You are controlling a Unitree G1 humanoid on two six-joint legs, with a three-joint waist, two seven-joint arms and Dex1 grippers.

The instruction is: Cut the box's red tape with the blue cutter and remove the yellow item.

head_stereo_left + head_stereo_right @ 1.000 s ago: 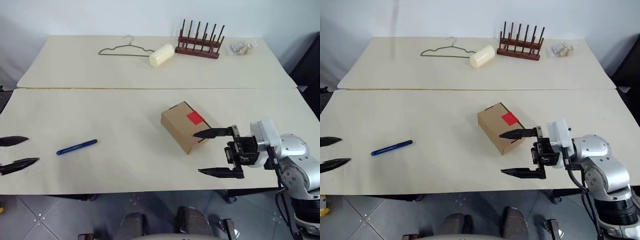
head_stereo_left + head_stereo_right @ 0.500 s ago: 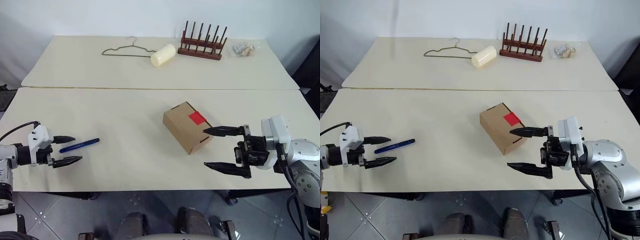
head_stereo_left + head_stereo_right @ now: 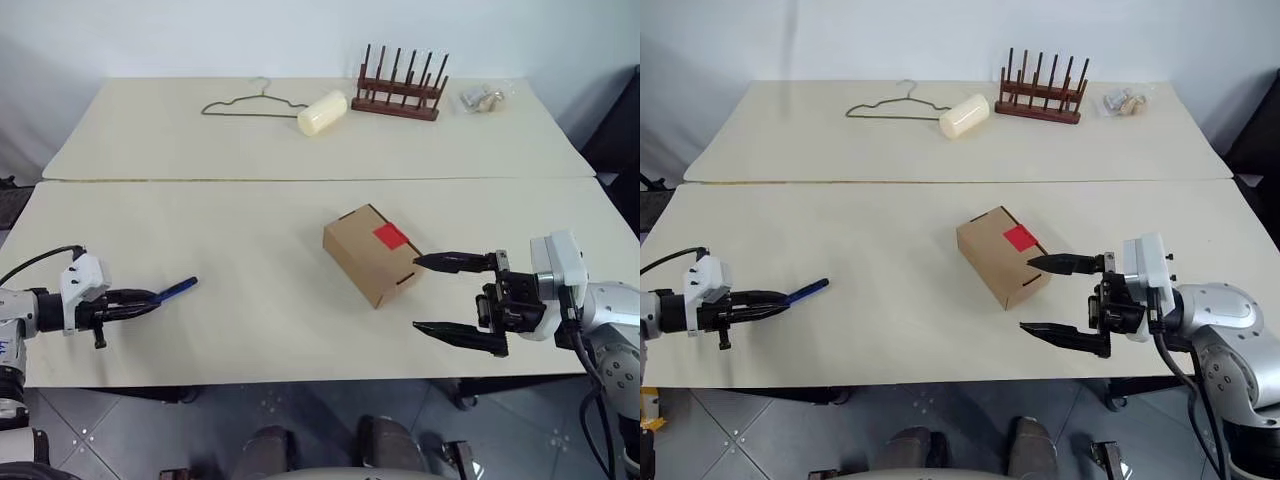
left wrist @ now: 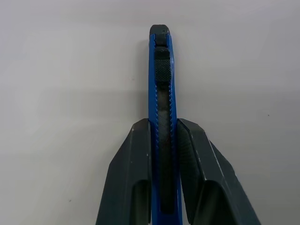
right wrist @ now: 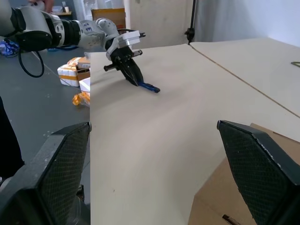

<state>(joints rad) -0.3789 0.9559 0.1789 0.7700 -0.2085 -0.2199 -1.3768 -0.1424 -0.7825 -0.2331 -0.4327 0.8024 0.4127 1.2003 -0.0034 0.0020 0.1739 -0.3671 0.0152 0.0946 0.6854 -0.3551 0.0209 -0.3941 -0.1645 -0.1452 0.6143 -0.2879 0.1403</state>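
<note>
Down at the near left edge of the pale cream table (image 3: 250, 320), left gripper (image 3: 140, 300) clamped on the slim blue pen-like cutter (image 3: 176, 290), black fingers (image 4: 131, 173) pressed flat against both sides of its body, ribbed black slider (image 4: 162, 70) and tip reaching out past the fingertips. Cutter lying low over the tabletop, far end pointing toward the middle of the table; cannot tell whether that end touches the surface. Seen too from the right wrist view, pinched in the left gripper (image 5: 133, 75) with a short blue length (image 5: 149, 87) sticking out.

Near the middle of the front table, small brown cardboard carton (image 3: 365, 262) sitting turned at an angle, flaps shut, bright red square patch of tape (image 3: 390, 236) on its top face toward the right-hand end. No sign of the yellow item outside the carton.

Just right of the carton, right gripper (image 3: 440, 295) held level and spread wide, holding nothing, upper finger tip close beside the carton's right corner, lower finger nearer the table's front edge, apart from the carton.

Well back on the far table: thin wire hanger (image 3: 250, 103), pale cream cylinder roll (image 3: 322, 111) just beside it, dark red wooden rack with upright pegs (image 3: 400, 85), and a small clear bag of bits (image 3: 482, 97) near the right corner
</note>
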